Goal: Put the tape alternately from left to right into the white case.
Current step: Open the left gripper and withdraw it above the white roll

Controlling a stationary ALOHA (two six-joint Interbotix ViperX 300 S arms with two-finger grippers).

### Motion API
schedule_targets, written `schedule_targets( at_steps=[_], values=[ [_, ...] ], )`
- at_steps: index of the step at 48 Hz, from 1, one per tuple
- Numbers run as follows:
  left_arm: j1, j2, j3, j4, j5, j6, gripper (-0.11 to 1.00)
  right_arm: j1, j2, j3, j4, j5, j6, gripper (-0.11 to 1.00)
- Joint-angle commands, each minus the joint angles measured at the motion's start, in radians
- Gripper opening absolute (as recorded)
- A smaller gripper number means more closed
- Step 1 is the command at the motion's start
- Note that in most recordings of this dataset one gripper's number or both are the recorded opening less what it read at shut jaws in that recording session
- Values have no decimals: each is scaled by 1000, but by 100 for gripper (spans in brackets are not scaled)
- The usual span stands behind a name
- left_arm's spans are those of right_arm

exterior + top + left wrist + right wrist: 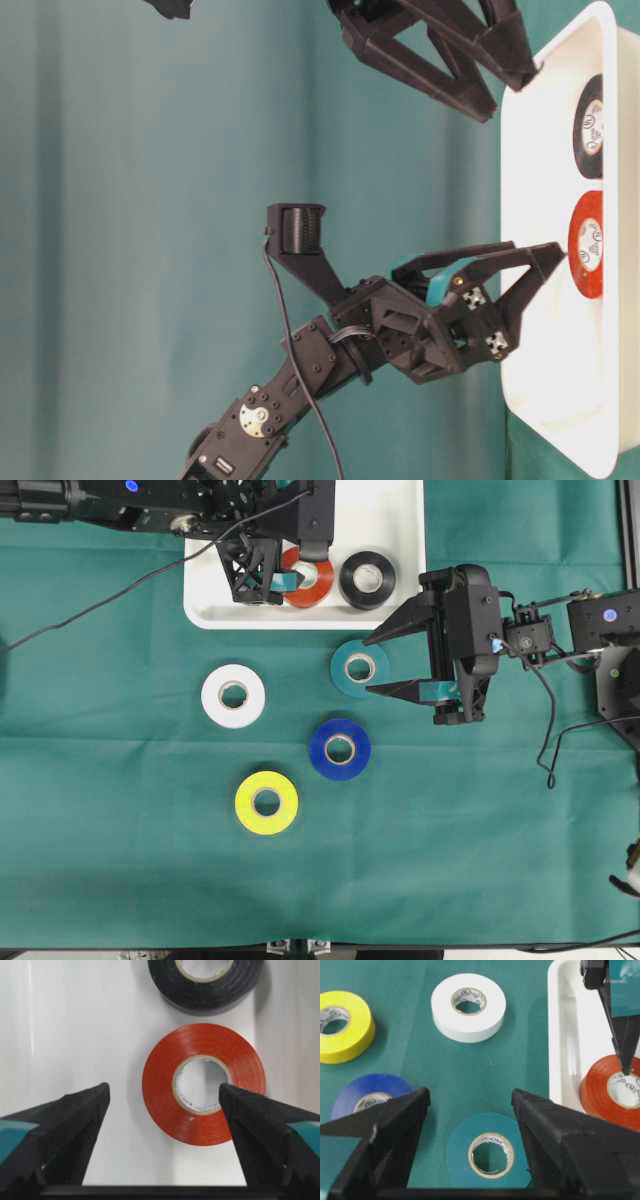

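The white case (300, 618) holds a black tape roll (349, 580) and, to its left, a red tape roll (160, 1085), both lying flat. My left gripper (164, 1094) is open over the red roll. One finger (240, 1110) hovers over the roll near its core and the other over the bare tray floor, gripping nothing. My right gripper (470, 1097) is open, with its fingers on either side of a teal roll (460, 1152) that lies flat on the cloth just below the case. White (215, 700), blue (322, 750) and yellow (250, 805) rolls lie on the cloth.
A green cloth (120, 810) covers the table. The left arm's black cable (120, 590) trails across the cloth at upper left, and another cable (548, 730) hangs beside the right arm. The case's left half (210, 590) is bare.
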Motion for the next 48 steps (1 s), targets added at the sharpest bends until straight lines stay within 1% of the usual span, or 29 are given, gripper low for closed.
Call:
schedule_targets(
  at_steps=[1, 15, 33, 40, 48],
  values=[
    [-8, -54, -5, 0, -6, -3, 66, 3, -6, -8, 0, -9, 2, 74],
    [-49, -137, 75, -3, -6, -15, 65, 3, -6, -11, 0, -9, 2, 74],
    [-166, -241, 193, -6, 0, -25, 65, 3, -6, -15, 0, -11, 0, 74],
    [-196, -262, 225, -8, 0, -61, 65, 3, -6, -15, 0, -11, 0, 74],
    [-230, -293, 258, -8, 5, -130, 65, 3, -6, -15, 0, -9, 2, 74]
  ],
)
